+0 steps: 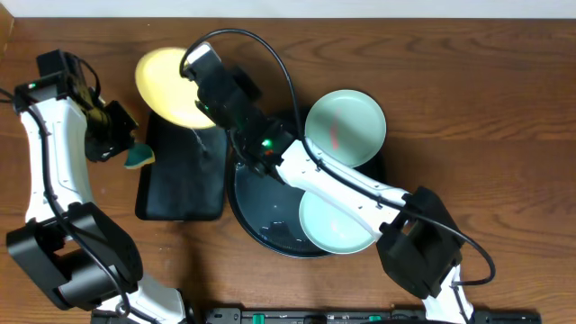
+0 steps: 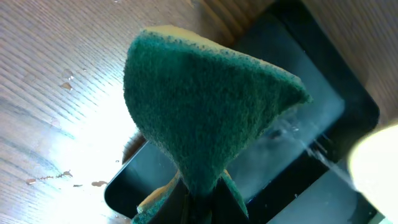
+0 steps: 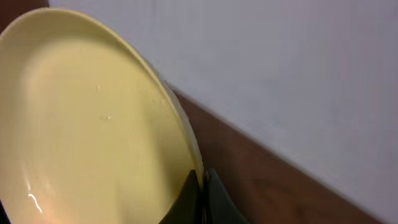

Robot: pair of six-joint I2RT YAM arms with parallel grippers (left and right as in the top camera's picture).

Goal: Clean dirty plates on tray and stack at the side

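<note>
Right gripper [image 3: 202, 193] pinching yellow plate [image 1: 169, 85] by rim, left gripper [image 1: 128, 150] clamping sponge [image 2: 205, 106]: steady plate over small tray [image 1: 180, 184], wipe lightly, don't lever it loose.

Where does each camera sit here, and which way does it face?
Overhead: above the table, looking straight down at the round tray, a smeared green plate and both arms.
Left wrist: on the left arm, looking down past the left gripper at its sponge and the flat black tray.
Right wrist: on the right arm, looking along the right gripper at the yellow plate and wall.
Shared: overhead and right wrist both show the yellow plate.
</note>
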